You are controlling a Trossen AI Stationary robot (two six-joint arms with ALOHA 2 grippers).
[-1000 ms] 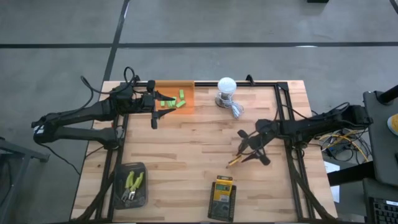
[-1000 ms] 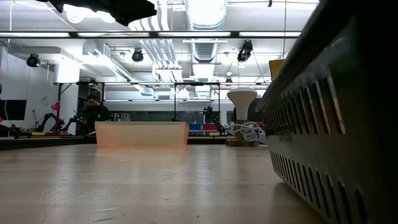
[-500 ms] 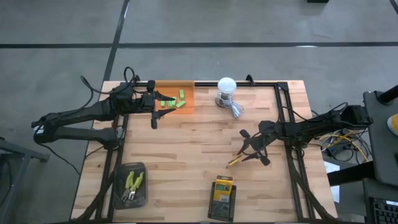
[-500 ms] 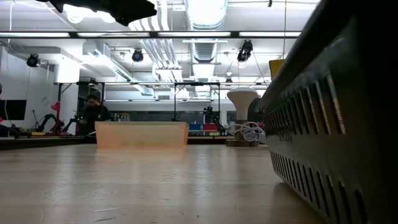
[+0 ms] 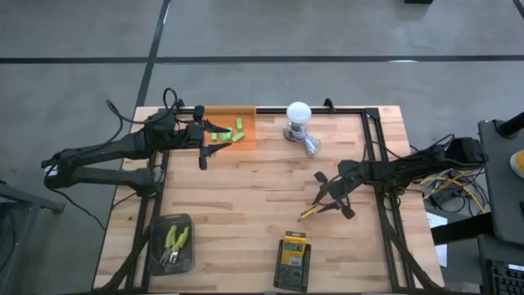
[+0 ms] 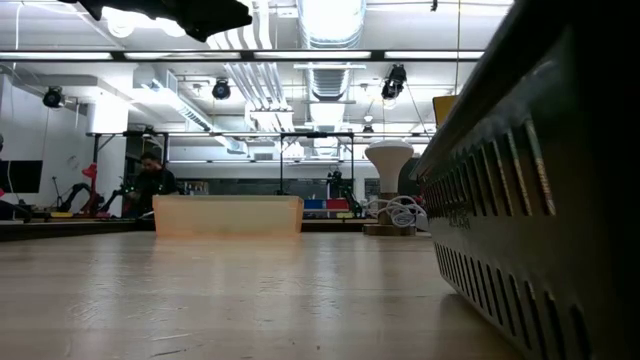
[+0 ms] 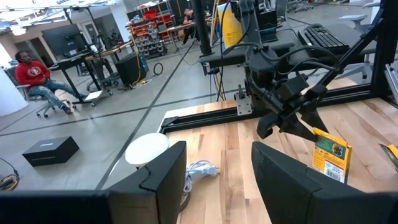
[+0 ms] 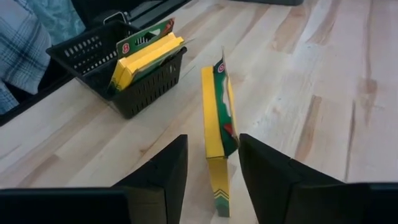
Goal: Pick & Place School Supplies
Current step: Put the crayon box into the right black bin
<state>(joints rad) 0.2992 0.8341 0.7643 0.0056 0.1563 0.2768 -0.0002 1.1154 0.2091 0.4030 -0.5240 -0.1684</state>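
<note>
A yellow-and-green crayon box [image 8: 216, 124] stands on its long narrow edge on the table, right of centre [image 5: 311, 211]. My right gripper [image 8: 213, 177] is open and reaches down at a slant, one finger on each side of the box. Two more crayon boxes [image 8: 146, 56] stand in a black basket [image 5: 293, 262]. Several green blocks [image 5: 228, 133] lie in the orange tray [image 5: 246, 115]. Two green-handled plier tools [image 5: 173, 242] lie in a black tray. My left gripper [image 7: 217, 180] hangs open and empty beside the orange tray's left end [image 5: 203, 149]. My right gripper straddles the crayon box's end nearest the wrist. A gap shows between one finger [image 8: 165, 180] and the yellow side. The other finger [image 8: 264, 174] stands right at the green face [image 8: 231, 134]; I cannot tell whether it touches. The box's lower long edge rests on the table.
A white bulb with a coiled cable [image 5: 299, 119] stands at the far edge, right of the orange tray. The basket's wall [image 6: 530, 200] fills the low view's right side. Bare wood lies across the table's middle [image 5: 246, 188]. A seated person [image 7: 34, 78] is far off in the room.
</note>
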